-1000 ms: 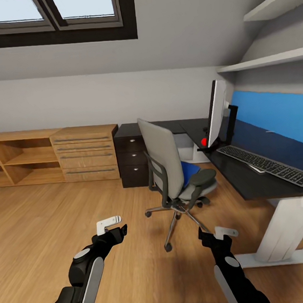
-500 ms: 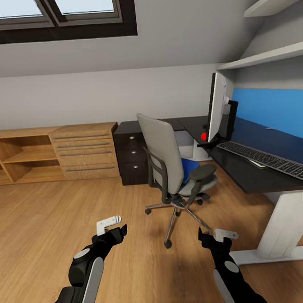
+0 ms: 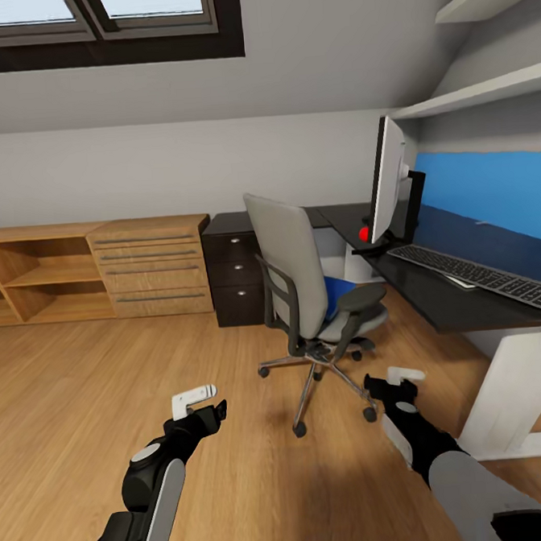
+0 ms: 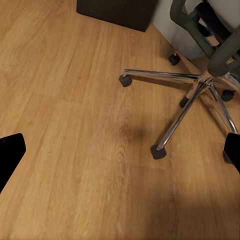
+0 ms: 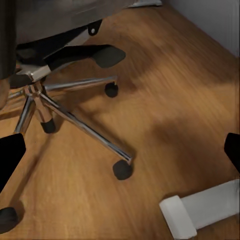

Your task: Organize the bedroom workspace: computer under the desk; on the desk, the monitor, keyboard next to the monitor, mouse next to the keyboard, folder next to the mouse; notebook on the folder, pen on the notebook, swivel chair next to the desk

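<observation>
The grey swivel chair [image 3: 290, 261] stands on the wood floor, turned toward the black-topped desk [image 3: 459, 310], with the blue folder [image 3: 337, 292] on its seat. On the desk the monitor [image 3: 389, 183] stands edge-on, and the keyboard [image 3: 478, 274] lies beside it. A pale box, the computer [image 3: 331, 254], shows partly behind the chair under the desk. My left gripper [image 3: 216, 411] hangs open over bare floor left of the chair. My right gripper [image 3: 381, 388] is open beside the chair's chrome base [image 5: 75, 120], which is also in the left wrist view [image 4: 200, 87]. Mouse, notebook and pen cannot be made out.
A dark three-drawer cabinet [image 3: 239, 277] sits behind the chair, with low light-wood cabinets [image 3: 153, 266] along the wall to its left. The desk's white pedestal leg [image 3: 513, 387] and foot [image 5: 200, 212] stand close to my right arm. Wall shelves [image 3: 484, 90] hang above the desk.
My right arm has reached forward, bringing its gripper up beside the chair's base. The view has edged downward. The left arm holds still.
</observation>
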`<state>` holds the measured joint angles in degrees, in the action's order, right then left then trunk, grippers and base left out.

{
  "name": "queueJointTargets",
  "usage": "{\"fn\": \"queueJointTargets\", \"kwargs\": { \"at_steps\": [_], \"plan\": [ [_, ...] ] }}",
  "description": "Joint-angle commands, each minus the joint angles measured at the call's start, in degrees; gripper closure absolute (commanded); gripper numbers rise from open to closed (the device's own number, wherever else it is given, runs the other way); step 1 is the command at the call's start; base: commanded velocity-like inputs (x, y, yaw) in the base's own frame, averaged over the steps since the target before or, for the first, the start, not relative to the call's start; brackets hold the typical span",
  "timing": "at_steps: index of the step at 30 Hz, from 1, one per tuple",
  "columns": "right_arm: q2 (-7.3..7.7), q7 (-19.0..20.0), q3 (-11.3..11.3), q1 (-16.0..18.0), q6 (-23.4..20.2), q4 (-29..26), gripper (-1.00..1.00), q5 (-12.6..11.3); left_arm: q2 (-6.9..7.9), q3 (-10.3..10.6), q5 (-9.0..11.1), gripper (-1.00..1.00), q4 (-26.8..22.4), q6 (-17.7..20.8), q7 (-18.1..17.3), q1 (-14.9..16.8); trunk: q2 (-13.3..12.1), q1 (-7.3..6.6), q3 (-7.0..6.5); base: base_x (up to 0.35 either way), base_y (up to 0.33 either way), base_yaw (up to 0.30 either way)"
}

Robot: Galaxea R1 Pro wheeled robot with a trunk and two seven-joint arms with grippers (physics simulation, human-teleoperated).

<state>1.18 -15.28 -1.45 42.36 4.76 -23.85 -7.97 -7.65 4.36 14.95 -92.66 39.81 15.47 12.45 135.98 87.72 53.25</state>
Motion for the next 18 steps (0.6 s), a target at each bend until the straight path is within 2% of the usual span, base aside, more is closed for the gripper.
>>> {"fn": "queueJointTargets", "kwargs": {
  "at_steps": [1,2,3,6,8,10,11,18],
  "plan": [
    [0.36,-0.1,-0.1,1.6,0.9,2.1,-1.0,-0.7,0.0,0.0,0.6,-1.0,-0.1,0.2,0.5,0.0,0.4,0.22,0.25,0.0,0.0,0.0],
    [0.63,-0.1,-0.1,2.9,1.4,3.8,-1.0,-0.7,0.0,0.0,0.6,-1.0,-0.1,0.2,0.5,0.0,0.8,0.44,0.43,0.0,0.0,0.0],
    [1.27,-0.1,0.1,5.6,2.5,7.4,-1.0,-1.0,0.0,0.0,0.6,-1.0,-0.1,0.2,0.5,0.0,1.2,0.66,0.61,0.0,0.0,0.0],
    [2.14,0.1,0.6,7.6,3.5,10.4,-1.0,-2.4,0.0,0.0,0.6,-1.0,-0.1,0.2,0.5,0.0,2.4,1.31,1.15,0.0,0.0,0.0],
    [2.53,0.3,0.4,8.3,5.0,13.1,-1.0,-4.4,0.0,-0.1,0.6,-1.0,-0.1,0.2,0.5,0.0,3.2,1.75,1.51,0.0,0.0,0.0],
    [2.47,0.3,0.4,8.4,5.5,13.5,-1.0,-4.8,-0.01,0.0,0.6,-1.0,-0.1,0.1,0.5,0.0,4.0,2.19,1.87,0.0,0.0,0.0],
    [1.83,0.8,0.5,8.5,7.4,13.8,-1.0,-5.0,-0.02,0.0,0.6,-1.0,-0.1,0.2,0.5,0.0,4.5,2.41,2.05,0.0,0.0,0.0],
    [1.6,2.0,0.5,8.5,9.6,13.8,-1.0,-5.0,0.0,0.0,0.6,-1.0,-0.1,0.2,0.5,0.0,7.3,3.95,3.3,0.0,0.0,0.0]
  ]
}}
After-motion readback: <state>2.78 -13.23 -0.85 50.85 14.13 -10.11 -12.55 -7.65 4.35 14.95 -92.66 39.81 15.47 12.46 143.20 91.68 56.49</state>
